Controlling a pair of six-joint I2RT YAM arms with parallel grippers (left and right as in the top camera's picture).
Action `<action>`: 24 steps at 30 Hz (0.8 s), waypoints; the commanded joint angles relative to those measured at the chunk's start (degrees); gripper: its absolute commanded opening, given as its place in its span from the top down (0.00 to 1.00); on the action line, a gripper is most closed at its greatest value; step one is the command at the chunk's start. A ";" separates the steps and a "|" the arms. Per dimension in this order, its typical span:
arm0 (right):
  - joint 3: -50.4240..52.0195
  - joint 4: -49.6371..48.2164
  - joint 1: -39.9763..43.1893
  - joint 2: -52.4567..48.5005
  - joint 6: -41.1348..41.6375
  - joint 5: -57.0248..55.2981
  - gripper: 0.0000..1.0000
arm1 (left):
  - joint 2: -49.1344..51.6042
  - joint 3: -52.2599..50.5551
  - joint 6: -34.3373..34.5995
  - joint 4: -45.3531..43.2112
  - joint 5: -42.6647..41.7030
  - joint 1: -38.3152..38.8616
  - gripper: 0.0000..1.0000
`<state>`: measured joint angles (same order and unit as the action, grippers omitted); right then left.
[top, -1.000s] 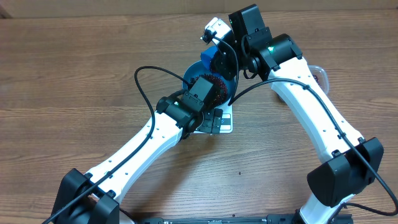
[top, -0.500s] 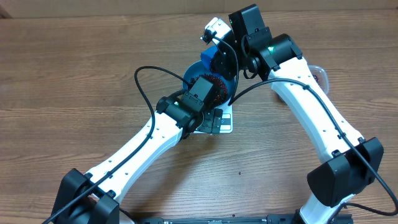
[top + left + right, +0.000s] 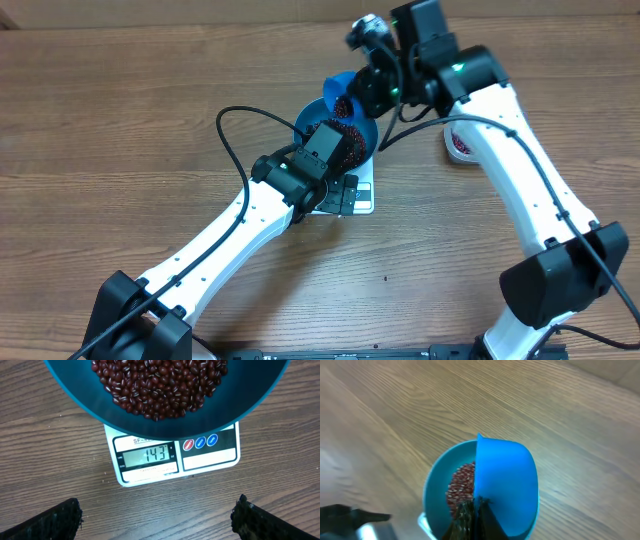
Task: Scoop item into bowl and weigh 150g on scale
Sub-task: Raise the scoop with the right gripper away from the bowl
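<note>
Left wrist view: bowl [image 3: 247,390] sits on scale [image 3: 207,460], beans [image 3: 155,385] heaped inside. Bowl overhangs the scale; only the scale's front edge with display and buttons sticks out. Display reads 143. Left gripper [image 3: 157,522] hangs over bare table [image 3: 45,460] just in front of the scale, fingers [image 3: 55,520] spread wide, nothing between them, clear of scale and bowl.

Right wrist view: right gripper [image 3: 474,515] has its fingers pressed together, pinching the scoop [image 3: 507,485] by its handle. Scoop is over the bowl's rim.

Overhead: scoop is at the bowl's far rim, dark beans showing in it. Tub [image 3: 460,142] stands on the table right of the bowl, apart from it, partly under the right arm [image 3: 525,175]. Left arm [image 3: 235,220] crosses the near left table up to the bowl. Open wood lies left of the bowl, beyond it up to the table's far edge, and in the near middle between the two arms.

Versus a second ago: right arm has swung right and toward the far edge, scoop has turned so its beans show, and the tub's left end is now uncovered, its right end hidden. Left arm, bowl and scale are unchanged.
</note>
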<state>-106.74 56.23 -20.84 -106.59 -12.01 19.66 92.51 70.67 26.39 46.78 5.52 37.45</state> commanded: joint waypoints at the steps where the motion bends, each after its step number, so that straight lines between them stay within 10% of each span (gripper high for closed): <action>1: -1.95 0.20 4.90 0.83 1.73 11.50 0.96 | 0.50 0.63 -1.09 0.07 -0.68 0.07 0.01; 24: -2.47 4.57 11.30 0.87 -1.68 18.75 0.96 | 0.50 0.63 -1.09 0.07 -0.68 0.07 0.00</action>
<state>-106.83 60.97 -8.67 -106.59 -12.25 37.32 92.51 70.67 26.39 46.78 5.52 37.45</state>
